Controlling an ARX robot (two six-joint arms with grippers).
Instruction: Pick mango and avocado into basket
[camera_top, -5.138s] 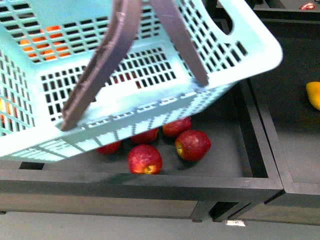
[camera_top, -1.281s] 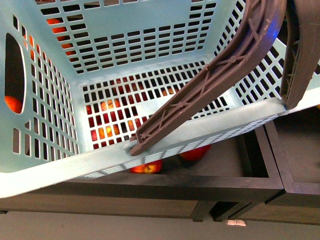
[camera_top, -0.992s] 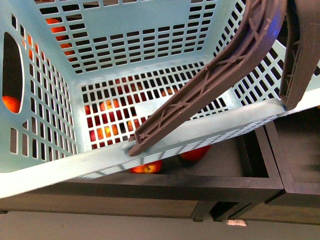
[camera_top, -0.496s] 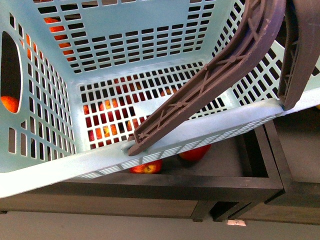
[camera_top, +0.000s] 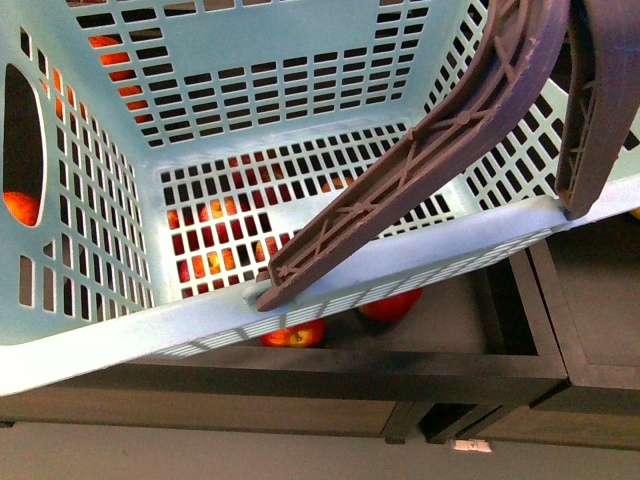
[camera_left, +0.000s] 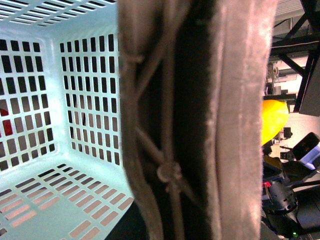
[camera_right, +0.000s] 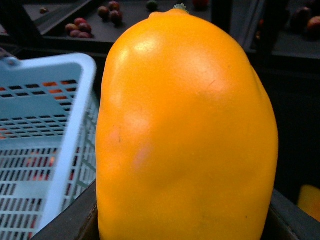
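The light teal basket (camera_top: 130, 335) hangs tilted over the fruit trays and fills the front view, its open top facing the camera and nothing lying inside it. Its brown ribbed handles (camera_top: 430, 140) cross the right side. In the left wrist view those handles (camera_left: 240, 100) fill the middle, and my left gripper is shut on them with its fingers hidden. The yellow-orange mango (camera_right: 185, 135) fills the right wrist view, held by my shut right gripper, just beside the basket's rim (camera_right: 65, 100). The mango (camera_left: 272, 120) also peeks past the handles. The avocado is out of view.
Red apples (camera_top: 390, 305) lie in a black tray (camera_top: 400, 372) under the basket. Orange fruit (camera_top: 20, 205) shows through the basket's left side. Another yellow fruit (camera_right: 310, 200) sits low beside the mango, and small fruit (camera_right: 80, 27) lie in far trays.
Since five seconds ago the basket has swung round, so its open top now faces the camera. Over the last second it has barely shifted.
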